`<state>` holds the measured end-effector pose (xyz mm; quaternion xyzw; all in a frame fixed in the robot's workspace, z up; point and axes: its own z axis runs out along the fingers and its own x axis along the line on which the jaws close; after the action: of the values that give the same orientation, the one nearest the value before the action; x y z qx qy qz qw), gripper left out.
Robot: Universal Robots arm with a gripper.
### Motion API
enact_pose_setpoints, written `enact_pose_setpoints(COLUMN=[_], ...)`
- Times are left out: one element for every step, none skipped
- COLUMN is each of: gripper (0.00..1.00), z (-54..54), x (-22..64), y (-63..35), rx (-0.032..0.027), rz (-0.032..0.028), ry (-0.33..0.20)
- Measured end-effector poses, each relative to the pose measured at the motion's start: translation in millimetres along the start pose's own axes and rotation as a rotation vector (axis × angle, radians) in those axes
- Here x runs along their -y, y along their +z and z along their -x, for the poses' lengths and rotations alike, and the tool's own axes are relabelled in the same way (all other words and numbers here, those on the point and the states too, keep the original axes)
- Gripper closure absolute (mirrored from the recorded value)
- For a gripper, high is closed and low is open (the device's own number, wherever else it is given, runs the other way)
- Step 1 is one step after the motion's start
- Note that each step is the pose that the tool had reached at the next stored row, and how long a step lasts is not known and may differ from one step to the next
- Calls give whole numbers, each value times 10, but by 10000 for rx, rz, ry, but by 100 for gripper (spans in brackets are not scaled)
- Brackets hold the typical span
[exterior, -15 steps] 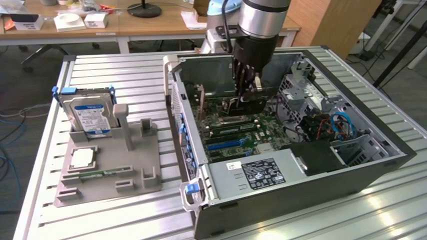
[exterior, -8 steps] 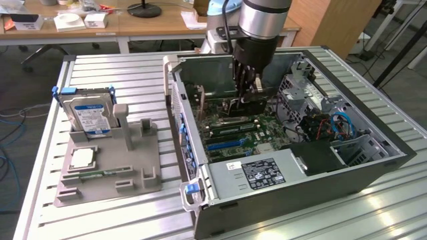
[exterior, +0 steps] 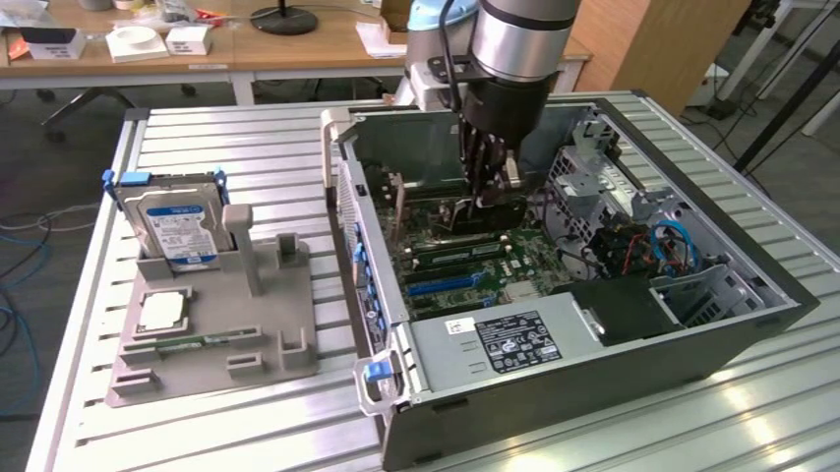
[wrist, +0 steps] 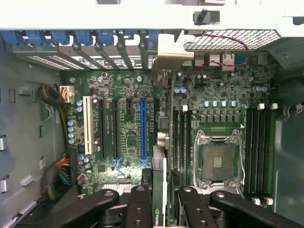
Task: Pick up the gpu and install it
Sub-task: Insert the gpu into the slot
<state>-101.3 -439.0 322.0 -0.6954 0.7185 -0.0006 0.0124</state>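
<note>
Arm [exterior: 522, 39] hangs vertically inside the case [exterior: 591, 393], jaws clamping the gpu [wrist: 159, 180].

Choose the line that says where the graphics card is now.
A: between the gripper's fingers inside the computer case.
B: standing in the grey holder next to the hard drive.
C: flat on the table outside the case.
A: the wrist view shows the graphics card edge-on between the fingers of the gripper, above the motherboard inside the computer case.

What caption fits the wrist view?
Wrist view: gripper holds gpu edge-on over motherboard, near the blue slot.
</note>
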Motion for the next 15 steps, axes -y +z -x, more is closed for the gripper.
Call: enact_pose_setpoints(gripper=[74, 74, 74, 74, 74, 74, 74, 74, 74, 74, 74, 74, 74, 74, 74], z=[-12, -23, -66, -76, -86, -96, -104, -108, -108, -108, -108, -109, -109, -109, -109], x=[0, -1, -3, -4, -4, -4, -4, -4, -4, -5, -4, -4, -4, -4, -4], y=[0, 0, -1, -1, -2, -2, -2, -2, -2, -2, -2, -2, -2, -2, -2], rx=[1, 0, 1, 0, 0, 0, 1, 1, 2, 3, 4, 4, 4, 5, 5], rz=[0, 0, 0, 0, 0, 0, 1, 1, 1, 3, 7, 15, 24, 30, 34], ry=[-3, -6, -17, -21, -27, -36, -49, -72, -109, -156, -212, -273, -330, -381, -417])
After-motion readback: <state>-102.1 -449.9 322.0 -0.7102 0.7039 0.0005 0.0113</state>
